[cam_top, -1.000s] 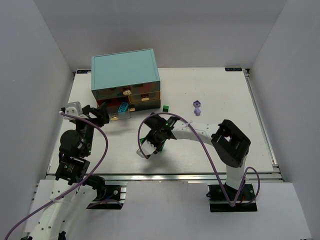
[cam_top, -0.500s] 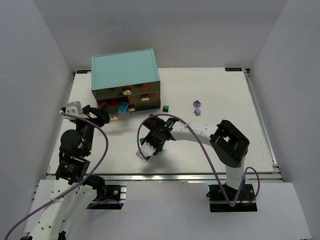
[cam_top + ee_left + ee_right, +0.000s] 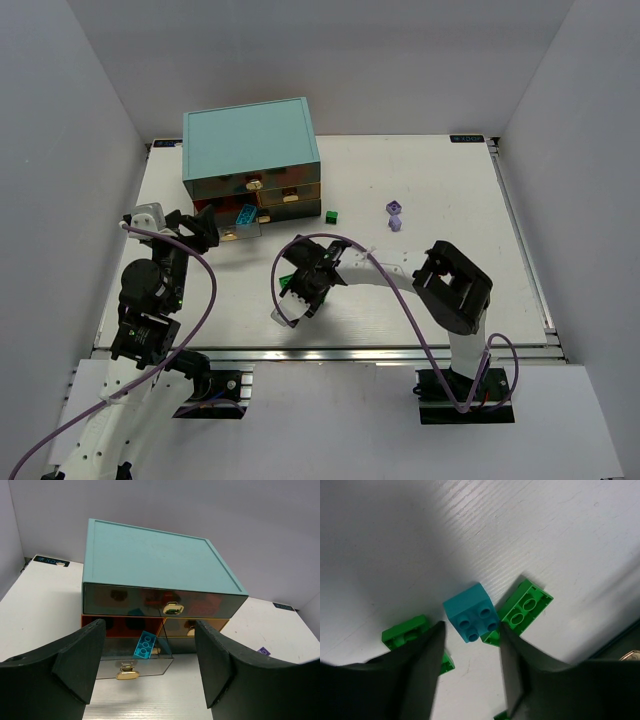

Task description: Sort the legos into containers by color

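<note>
From the left wrist, the left gripper (image 3: 150,634) is spread wide with nothing between its fingers; ahead stands the teal cabinet (image 3: 155,555), its lower-left drawer (image 3: 137,664) pulled out, a gold knob (image 3: 126,672) on its front and a flat cyan brick (image 3: 145,644) leaning inside; the other drawers are shut. From the right wrist, the right gripper (image 3: 471,626) is parted to a little more than a brick's width, its fingertips on either side of a square cyan brick (image 3: 471,612) lying studs-up on the white table (image 3: 545,525); I cannot tell whether the pads touch it; a green brick (image 3: 526,606) lies against its right side and a second green brick (image 3: 407,633) near the left finger. From above, the right gripper is low over the table in front of the cabinet, the left just beside the pulled-out drawer; a green cube (image 3: 331,215) sits right of the cabinet, with two lavender pieces (image 3: 393,208) further right.
</note>
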### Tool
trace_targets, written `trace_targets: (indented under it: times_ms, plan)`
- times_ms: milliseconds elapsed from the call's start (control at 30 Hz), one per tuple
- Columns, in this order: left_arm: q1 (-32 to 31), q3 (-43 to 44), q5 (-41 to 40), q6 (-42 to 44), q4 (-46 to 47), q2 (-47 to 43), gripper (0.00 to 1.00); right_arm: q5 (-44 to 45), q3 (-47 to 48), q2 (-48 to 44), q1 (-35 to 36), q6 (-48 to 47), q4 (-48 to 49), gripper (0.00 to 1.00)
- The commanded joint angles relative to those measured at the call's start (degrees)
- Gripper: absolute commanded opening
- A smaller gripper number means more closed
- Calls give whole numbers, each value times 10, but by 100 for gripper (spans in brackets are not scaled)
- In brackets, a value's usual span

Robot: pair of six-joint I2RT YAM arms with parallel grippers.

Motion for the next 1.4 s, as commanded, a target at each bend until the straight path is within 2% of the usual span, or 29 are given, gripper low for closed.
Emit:
trace_targets:
  times_ms: [0, 100, 200, 633, 1000, 1133, 1267, 1367]
  plan:
    - [1, -2, -2, 4, -4, 3, 81, -9, 10, 10, 8, -5, -14, 57]
    - [1, -2, -3, 4, -4, 3, 82, -8, 17, 20, 14, -2, -17, 70]
    - [1, -2, -5, 3, -5, 2, 82, -7, 20, 27, 20, -2, -15, 72]
    - [1, -2, -5, 4, -5, 0, 82, 5, 22, 40, 24, -4, -23, 53]
    - [1, -3, -13, 3, -5, -3, 83, 37, 10, 46, 23, -25, -24, 56]
    - [1, -5, -15, 3, -4, -8, 83, 43, 8, 49, 23, -26, -27, 48]
    - [1, -6, -18, 3, -4, -9, 83, 50, -2, 43, 22, -26, -33, 29]
    - [1, -6, -26, 1, -3, -14, 83, 42, -11, 27, 28, -24, -35, 22]
